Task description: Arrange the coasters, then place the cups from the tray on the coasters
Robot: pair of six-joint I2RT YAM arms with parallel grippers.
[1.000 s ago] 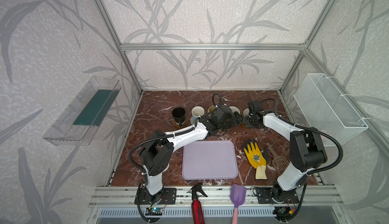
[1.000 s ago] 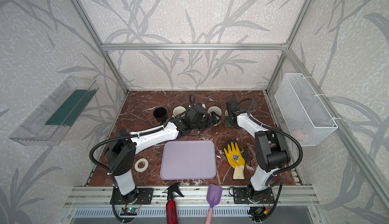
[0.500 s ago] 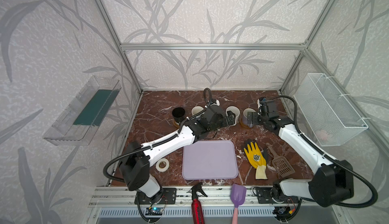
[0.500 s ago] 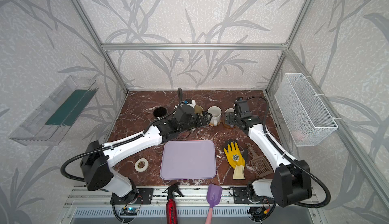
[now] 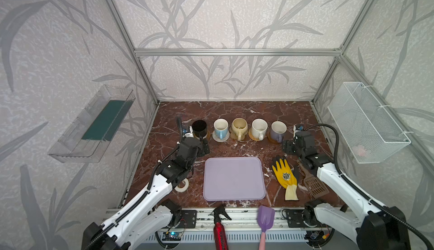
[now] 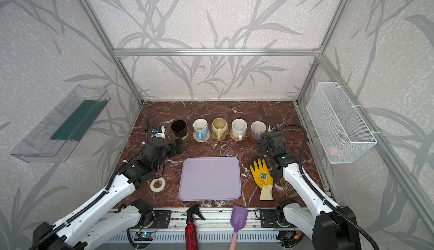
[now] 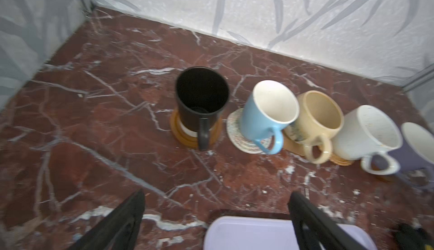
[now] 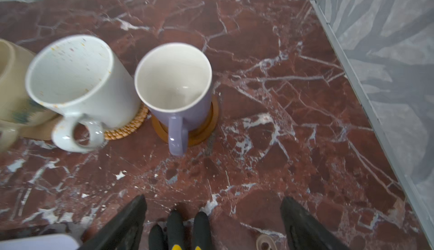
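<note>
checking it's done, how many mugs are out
5, in one row at the back, left to right: black mug, light blue mug, beige mug, white speckled mug, lavender mug. None looks hidden.

A yellow glove (image 5: pixel 284 175) and a brown slotted scoop (image 5: pixel 315 186) lie together near the right edge of the bench (image 5: pixel 234 112), a white tape roll (image 6: pixel 153 186) near its left edge. A red spray bottle (image 5: pixel 220 231) and a purple shovel (image 5: pixel 266 216) lie past its front edge.

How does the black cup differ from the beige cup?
The black cup is straight-sided, the beige cup rounded. The black cup ends the row on the left; the beige cup stands mid-row. The black cup's coaster is an amber-brown disc, the beige cup's a tan mat. Both stand upright, handles toward the tray.
</note>
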